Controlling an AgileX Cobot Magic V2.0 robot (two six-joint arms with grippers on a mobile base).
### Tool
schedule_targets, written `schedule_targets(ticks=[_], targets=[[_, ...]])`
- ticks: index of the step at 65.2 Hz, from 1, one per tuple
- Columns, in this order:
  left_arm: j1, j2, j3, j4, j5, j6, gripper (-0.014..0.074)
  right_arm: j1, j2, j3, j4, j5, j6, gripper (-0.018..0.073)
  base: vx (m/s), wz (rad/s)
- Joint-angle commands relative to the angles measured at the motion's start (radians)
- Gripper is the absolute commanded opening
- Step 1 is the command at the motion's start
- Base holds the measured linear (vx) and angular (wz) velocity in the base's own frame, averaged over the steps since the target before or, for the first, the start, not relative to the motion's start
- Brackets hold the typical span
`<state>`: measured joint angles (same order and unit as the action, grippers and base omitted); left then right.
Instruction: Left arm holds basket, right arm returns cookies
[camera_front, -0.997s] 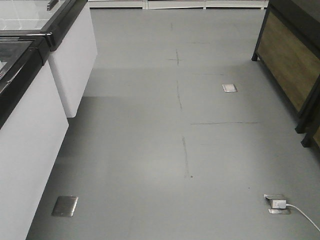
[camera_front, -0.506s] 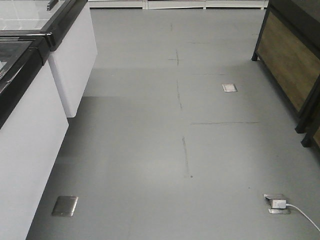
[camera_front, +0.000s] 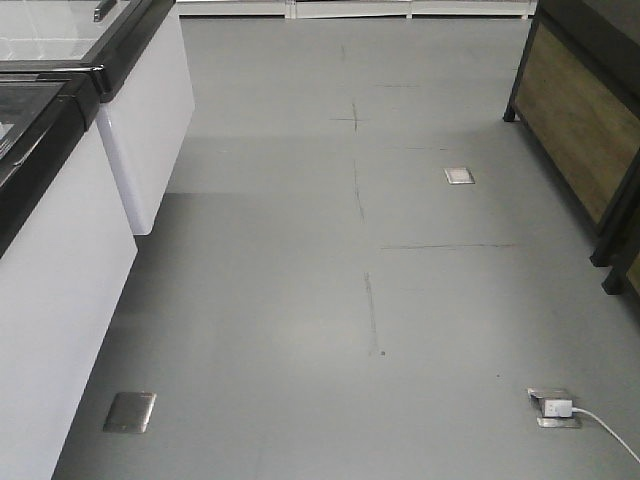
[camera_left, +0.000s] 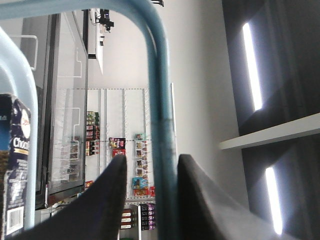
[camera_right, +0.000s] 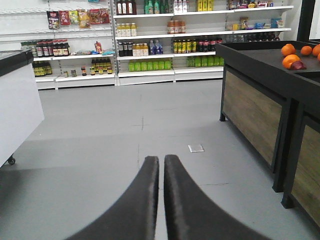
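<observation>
Left claw (camera_left: 151, 165) clenched on basket handle (camera_left: 159, 100); right claw (camera_right: 161, 160) pinched together, empty. I spot Chocofello cookie box (camera_left: 11, 165) beside other hoop (camera_left: 30, 150), likely riding inside. Cardboard: light, stiff, crushable; I'd pinch upper broad faces gently.

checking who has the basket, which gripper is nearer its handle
Left. The left gripper has fingers either side of the basket handle; the right gripper, fingers together, points down the aisle with no basket in its view.
</observation>
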<state>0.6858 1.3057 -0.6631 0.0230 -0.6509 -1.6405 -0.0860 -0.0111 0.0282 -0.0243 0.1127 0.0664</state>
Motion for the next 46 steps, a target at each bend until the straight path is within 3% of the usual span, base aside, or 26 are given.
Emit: schedule_targets(ticks=[1,9,25,39,46], targets=[[-0.007,-0.015,-0.030,0.002,-0.055,-0.005,0.0103,-0.004,-0.012,0.018,-0.004,-0.073,-0.003,-0.0006,0.00,0.00],[-0.007,-0.015,-0.030,0.002,-0.057,-0.004,-0.0007,-0.004,-0.012,0.018,-0.004,-0.073,-0.003,-0.0006,0.00,0.00],[-0.007,-0.015,-0.030,0.002,-0.069,-0.005,-0.0007,-0.004,-0.012,0.018,-0.004,-0.073,-0.003,-0.0006,0.00,0.00],[-0.007,-0.015,-0.030,-0.008,-0.156,-0.006,-0.0006,-0.004,-0.012,0.018,-0.004,-0.073,-0.003,-0.0006,0.00,0.00],[-0.007,-0.015,-0.030,-0.023,-0.185,-0.052,-0.0005,-0.004,-0.012,0.018,-0.004,-0.073,-0.003,-0.0006,0.00,0.00]])
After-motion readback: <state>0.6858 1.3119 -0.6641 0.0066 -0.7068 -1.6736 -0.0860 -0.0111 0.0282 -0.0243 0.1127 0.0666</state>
